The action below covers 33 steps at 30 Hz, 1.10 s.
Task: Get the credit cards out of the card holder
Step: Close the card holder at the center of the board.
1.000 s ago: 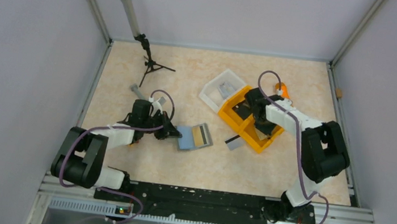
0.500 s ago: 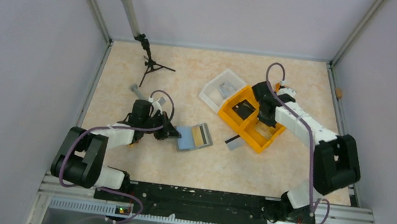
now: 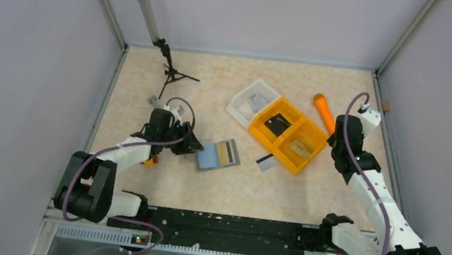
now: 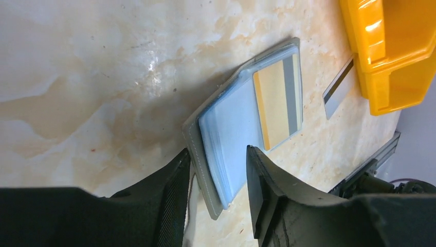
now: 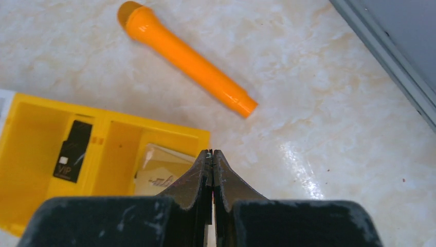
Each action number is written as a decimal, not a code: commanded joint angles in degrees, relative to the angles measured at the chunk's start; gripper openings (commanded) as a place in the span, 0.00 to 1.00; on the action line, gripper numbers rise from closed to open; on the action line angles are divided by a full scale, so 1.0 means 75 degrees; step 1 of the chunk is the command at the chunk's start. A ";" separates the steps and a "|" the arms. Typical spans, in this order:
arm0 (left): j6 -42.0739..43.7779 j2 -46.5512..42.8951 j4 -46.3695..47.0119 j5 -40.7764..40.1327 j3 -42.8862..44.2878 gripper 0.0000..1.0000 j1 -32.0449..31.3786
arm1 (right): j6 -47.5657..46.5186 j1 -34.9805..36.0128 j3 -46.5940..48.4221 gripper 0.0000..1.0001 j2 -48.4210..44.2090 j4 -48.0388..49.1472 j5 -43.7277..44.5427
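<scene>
The card holder (image 4: 191, 131) lies spread open and flat near the middle of the table (image 3: 254, 196), at 8 o'clock from the orange two-compartment bin (image 4: 391, 77). Its slots face up, which probably keeps the contents reachable from above. One panel carries a stack of grey-blue credit cards (image 4: 231, 139). The other panel shows a gold card with a grey stripe (image 4: 277, 103).

The left gripper (image 4: 217, 153) sits at the holder's 9 o'clock edge. Its fingers are spread apart to either side of the stack and grasp nothing. This looks like a stance for steadying the wallet or for working a card loose.

The right gripper (image 5: 212, 153) hangs at 3 o'clock from the bin with its fingers pressed together and empty, apparently parked out of the way. The bin seems to be the drop-off, as a black card (image 5: 72, 150) lies in one compartment and a tan card (image 5: 159, 170) in the other. A striped loose card (image 4: 337, 92) lies on the table against the bin's 7 o'clock wall, short of it.

The top view alone shows both arms and the whole layout, but not the gaps between the fingers. The left wrist view reveals the layered edges of the stack and the finger spacing. The right wrist view reads "VIP" on the black card and shows an orange stick (image 5: 187, 60) at the bin's 2 o'clock, but the holder is absent from it.
</scene>
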 commanded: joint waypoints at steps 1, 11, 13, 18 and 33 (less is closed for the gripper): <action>0.0266 -0.0883 -0.0508 -0.0658 0.0322 0.47 0.0049 | -0.0616 -0.0534 -0.0404 0.00 -0.0522 0.1004 -0.0390; -0.0605 -0.0124 0.0519 0.1302 0.0101 0.50 0.0052 | -0.0745 -0.0582 -0.0442 0.00 -0.0988 0.0710 -0.2574; -0.0473 -0.0471 0.0180 0.0721 0.0068 0.53 0.0049 | -0.0856 -0.0586 -0.0436 0.00 -0.1151 0.0498 -0.2608; 0.0258 -0.2121 -0.1238 -0.1342 0.0187 0.66 0.0060 | -0.1031 -0.0579 -0.0948 0.00 -0.1760 0.0705 -0.1478; 0.0348 -0.2712 -0.2057 -0.3272 -0.0172 0.76 0.0060 | -0.1135 -0.0480 -0.0756 0.01 -0.1303 0.0250 -0.5223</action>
